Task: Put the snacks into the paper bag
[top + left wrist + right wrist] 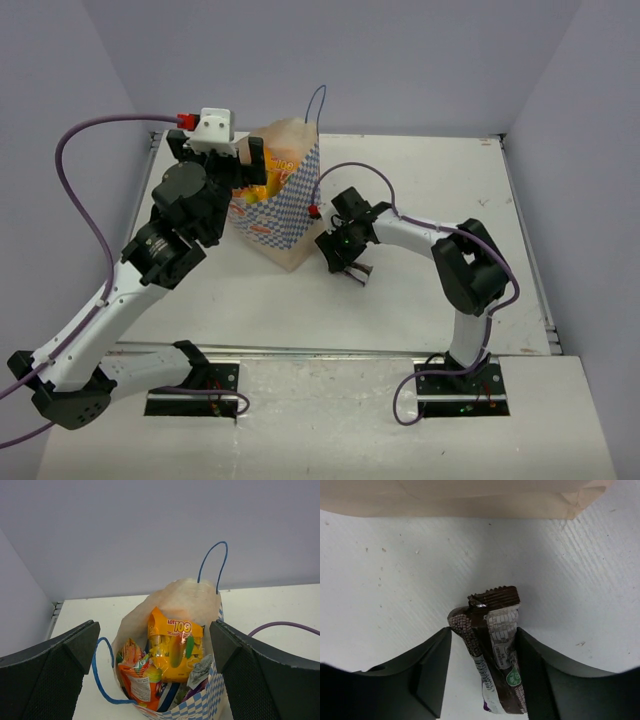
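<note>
My right gripper has one finger at each long side of the chocolate bar, closing on it where it lies flat on the table, near the middle and just off the near right corner of the paper bag. The bar is dark brown and glossy, with a crimped end pointing at the bag and a white label panel with a small green mark. Its other end shows near the bottom of the wrist view, and the print is too small to read. My left gripper is held level, spread wide, in front of the bag and higher than it. The bag stands upright towards the far edge, left of middle. Inside it a yellow-orange packet stands tallest beside an orange packet. The packets beneath are mostly hidden.
</note>
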{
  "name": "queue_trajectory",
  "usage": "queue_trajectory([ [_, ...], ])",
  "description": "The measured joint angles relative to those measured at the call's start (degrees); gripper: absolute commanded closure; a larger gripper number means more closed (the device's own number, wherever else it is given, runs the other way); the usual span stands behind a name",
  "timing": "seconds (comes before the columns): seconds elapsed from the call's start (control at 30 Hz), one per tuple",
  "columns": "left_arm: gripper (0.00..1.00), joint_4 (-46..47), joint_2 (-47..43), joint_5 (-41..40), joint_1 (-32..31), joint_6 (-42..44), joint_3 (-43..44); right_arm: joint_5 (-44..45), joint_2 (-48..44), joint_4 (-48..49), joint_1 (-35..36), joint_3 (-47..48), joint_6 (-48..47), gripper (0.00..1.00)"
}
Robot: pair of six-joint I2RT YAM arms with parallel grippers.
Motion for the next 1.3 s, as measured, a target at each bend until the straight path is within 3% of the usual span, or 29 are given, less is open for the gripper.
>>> queue_trajectory([
  [0.03,0.00,0.00,0.02,0.00,0.00,0.07,0.00,-0.02,0.02,-0.22,0.00,0.00,0.13,0.56],
  [0.23,0.00,0.07,0.00,-0.22,0.00,0.46,0.00,-0.09,0.00,-0.59,0.00,0.00,0.70,0.62],
  [0.4,0.00,0.20,-0.11,-0.46,0.00,0.59,-0.02,-0.28,0.00,-0.42,0.00,0.00,1.27,0.82],
  [0.9,0.00,0.37,-2.12,-1.07,0.00,1.01,-0.11,-0.52,-5.79,-3.17,0.00,0.94,2.40,0.83],
  [1.3,0.00,-0.52,-4.57,-1.73,0.00,0.79,-0.13,0.04,-12.85,-9.53,0.02,21.66,2.80,0.84],
])
